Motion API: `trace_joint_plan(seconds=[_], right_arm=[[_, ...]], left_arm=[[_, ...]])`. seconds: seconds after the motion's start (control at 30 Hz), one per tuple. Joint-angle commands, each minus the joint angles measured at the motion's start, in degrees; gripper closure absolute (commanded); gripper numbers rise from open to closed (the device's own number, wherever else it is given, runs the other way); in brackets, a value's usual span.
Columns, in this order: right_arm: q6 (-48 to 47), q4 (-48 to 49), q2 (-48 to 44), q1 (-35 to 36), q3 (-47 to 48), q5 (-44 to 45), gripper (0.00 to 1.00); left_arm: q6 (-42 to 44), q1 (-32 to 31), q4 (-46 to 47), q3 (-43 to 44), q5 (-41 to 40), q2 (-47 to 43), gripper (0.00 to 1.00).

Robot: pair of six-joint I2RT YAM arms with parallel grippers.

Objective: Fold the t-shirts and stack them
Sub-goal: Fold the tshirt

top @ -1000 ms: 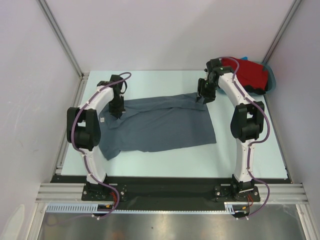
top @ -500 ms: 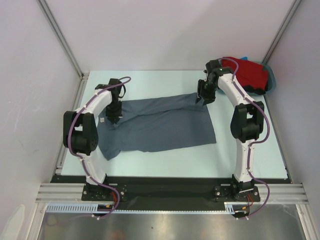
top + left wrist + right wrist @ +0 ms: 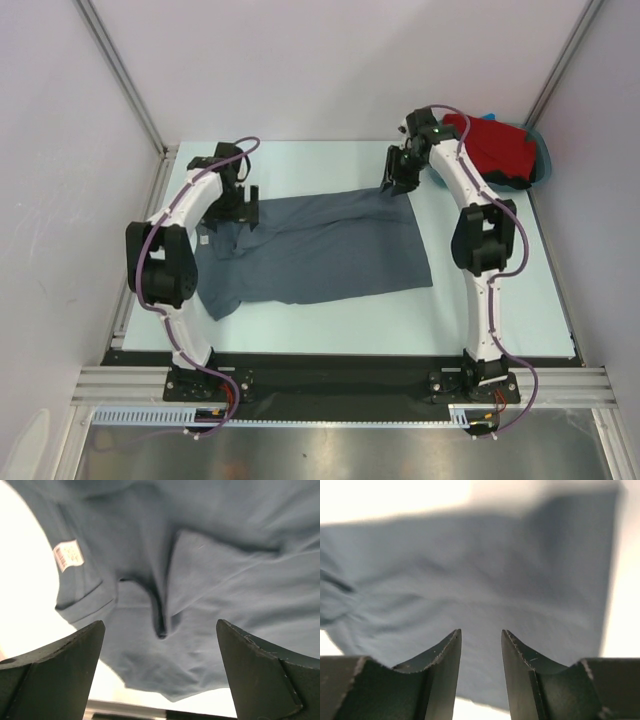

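Now, slate-grey t-shirt (image 3: 320, 250) flat, left gripper (image 3: 240, 212) wide apart at its 10 o'clock, right gripper (image 3: 398, 186) narrowly apart at 1 o'clock

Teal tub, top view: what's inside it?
A red t-shirt fills most of the tub, with black cloth at its near edge and a blue scrap at the far rim. Anything beneath the shirt is covered; the right arm hides the tub's left side.

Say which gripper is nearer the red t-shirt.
Right. The right gripper is left of the red t-shirt, over one far corner of the grey t-shirt; the left gripper is over the opposite far corner.
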Motion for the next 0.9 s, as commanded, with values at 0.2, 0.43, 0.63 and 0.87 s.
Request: trace_joint_plan(seconds=[0.2, 0.43, 0.63, 0.87], right_arm=[[4.4, 1.1, 13.7, 1.9, 16.8, -11.5, 0.6], [3.2, 2.5, 12.9, 3.8, 9.6, -10.5, 0.64], [1.8, 2.6, 8.5, 4.5, -0.7, -6.0, 0.68], [0.9, 0.5, 3.4, 4.3, -6.4, 3.0, 0.7]], left_arm=[[-8.5, -0.2, 4.0, 8.6, 12.7, 2.9, 0.0], [-6.9, -0.4, 2.5, 9.4, 12.9, 3.9, 0.0], [-6.6, -0.4, 2.7, 7.0, 13.8, 3.4, 0.0], [-6.3, -0.4, 2.6, 5.6, 14.6, 3.3, 0.0]])
